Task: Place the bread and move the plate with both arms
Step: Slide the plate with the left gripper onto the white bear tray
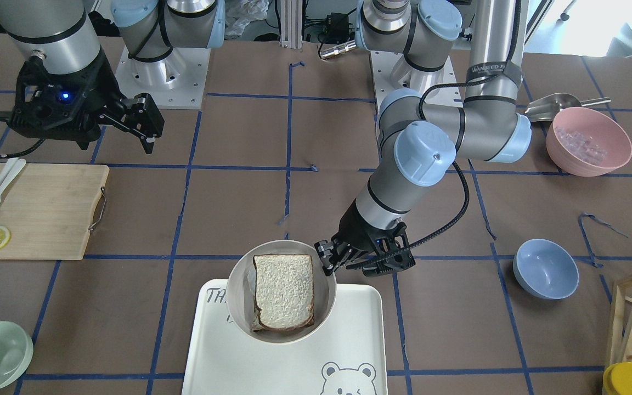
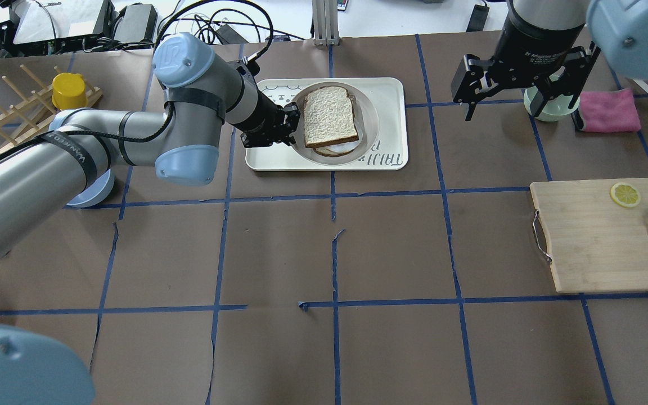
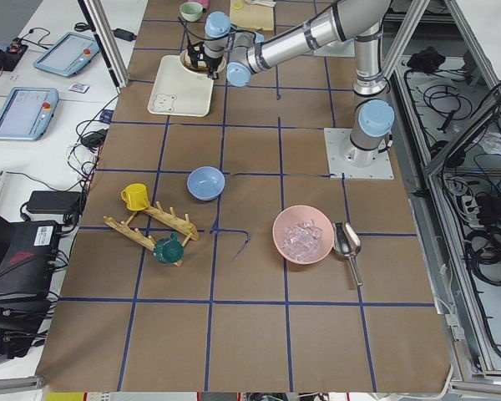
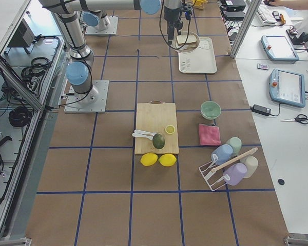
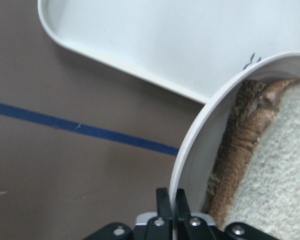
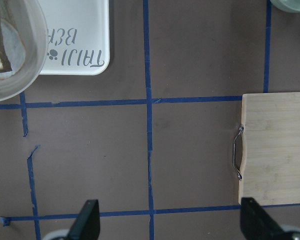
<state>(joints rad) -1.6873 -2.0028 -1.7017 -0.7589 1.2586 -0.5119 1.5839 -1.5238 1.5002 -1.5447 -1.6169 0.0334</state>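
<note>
The bread [image 1: 283, 291] lies face up in the cream-white plate [image 1: 237, 296], on top of another slice whose egg white peeks out [image 2: 335, 149]. The plate sits over the bear tray [image 1: 349, 329], overhangs the tray edge nearest the robot, and looks raised off it. My left gripper [image 1: 329, 263] is shut on the plate's rim [image 5: 200, 150] on the robot's left; the wrist view shows the two fingers pinching it beside the bread crust [image 5: 240, 150]. My right gripper [image 2: 521, 107] hangs open and empty above the table, well to the plate's right; the plate's edge [image 6: 30, 65] shows in its wrist view.
A wooden cutting board [image 2: 588, 242] with a lemon slice, plastic cutlery and an avocado lies on the right. A mint bowl [image 2: 549, 109] and pink cloth [image 2: 608, 109] are beyond the cutting board. A blue bowl [image 1: 545, 269], pink bowl [image 1: 589, 141] and wooden rack [image 2: 14, 107] stand on the left.
</note>
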